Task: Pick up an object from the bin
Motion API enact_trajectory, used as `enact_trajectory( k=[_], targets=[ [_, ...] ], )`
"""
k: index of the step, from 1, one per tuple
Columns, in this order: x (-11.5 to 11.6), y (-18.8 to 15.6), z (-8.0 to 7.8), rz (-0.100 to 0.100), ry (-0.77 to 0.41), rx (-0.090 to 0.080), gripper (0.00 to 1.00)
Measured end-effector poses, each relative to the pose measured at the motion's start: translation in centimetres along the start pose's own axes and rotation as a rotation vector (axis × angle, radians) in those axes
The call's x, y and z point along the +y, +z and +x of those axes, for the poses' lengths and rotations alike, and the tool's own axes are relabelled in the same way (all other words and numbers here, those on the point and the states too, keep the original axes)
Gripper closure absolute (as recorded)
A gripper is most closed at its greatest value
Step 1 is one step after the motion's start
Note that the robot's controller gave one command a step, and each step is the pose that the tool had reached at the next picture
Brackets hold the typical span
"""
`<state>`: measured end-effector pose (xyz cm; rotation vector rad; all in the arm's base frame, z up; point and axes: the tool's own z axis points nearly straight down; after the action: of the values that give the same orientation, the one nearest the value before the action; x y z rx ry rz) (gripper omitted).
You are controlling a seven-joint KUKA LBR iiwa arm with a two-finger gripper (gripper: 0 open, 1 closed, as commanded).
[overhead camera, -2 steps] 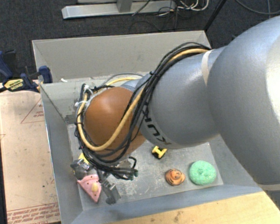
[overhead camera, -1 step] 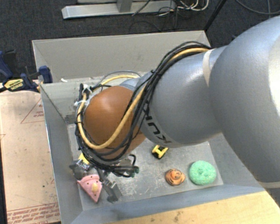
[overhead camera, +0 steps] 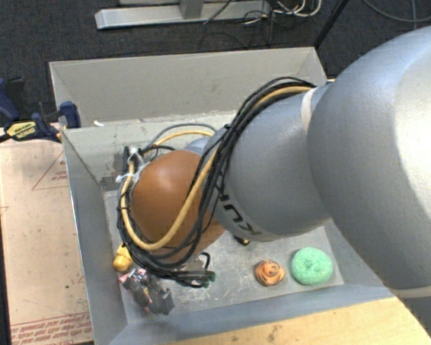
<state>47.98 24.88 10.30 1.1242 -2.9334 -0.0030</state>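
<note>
The pincer [overhead camera: 150, 293] hangs in the bin's [overhead camera: 96, 242] lower-left corner, beside a small yellow thing [overhead camera: 122, 260]. Open or closed, I can't tell.

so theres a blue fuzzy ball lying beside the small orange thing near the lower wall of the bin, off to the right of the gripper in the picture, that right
Not quite: the ball is green, not blue. The camera view shows the green ball lying beside the small orange thing near the lower wall of the bin, to the right of the gripper in the picture.
</note>
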Motion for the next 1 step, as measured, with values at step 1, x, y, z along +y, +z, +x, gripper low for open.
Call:
enact_trajectory(
  k=[1],
  targets=[
    [-0.02,0.01,0.01,0.0,0.001,0.0,1.0]
  ],
)
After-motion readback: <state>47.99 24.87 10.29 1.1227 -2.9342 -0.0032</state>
